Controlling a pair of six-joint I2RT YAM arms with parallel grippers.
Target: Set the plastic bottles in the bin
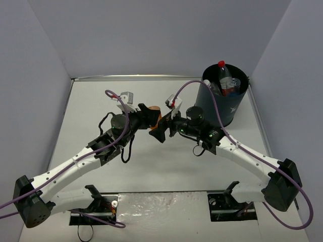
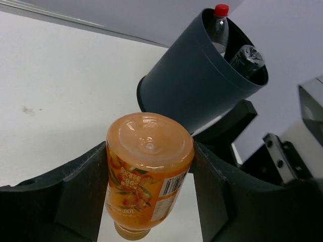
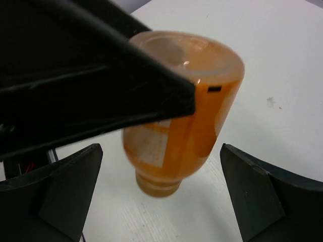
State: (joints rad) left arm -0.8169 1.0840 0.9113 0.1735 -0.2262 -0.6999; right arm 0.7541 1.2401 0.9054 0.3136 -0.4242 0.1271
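My left gripper (image 1: 147,119) is shut on the orange-filled bottle (image 1: 157,117) and holds it above the table's middle, cap end down. The left wrist view shows the bottle (image 2: 149,171) squeezed between both fingers. My right gripper (image 1: 160,127) is open and faces it. In the right wrist view the bottle (image 3: 181,116) hangs between the spread right fingers (image 3: 262,194) without touching them. The dark bin (image 1: 222,103) stands at the back right and holds a red-capped bottle (image 1: 221,64) and a clear bottle (image 2: 246,56). A white-capped bottle is in there too.
The bin's side (image 2: 192,96) is just behind the held bottle in the left wrist view. The table's back edge (image 1: 136,77) meets the grey wall. Purple cables (image 1: 197,85) loop over both arms.
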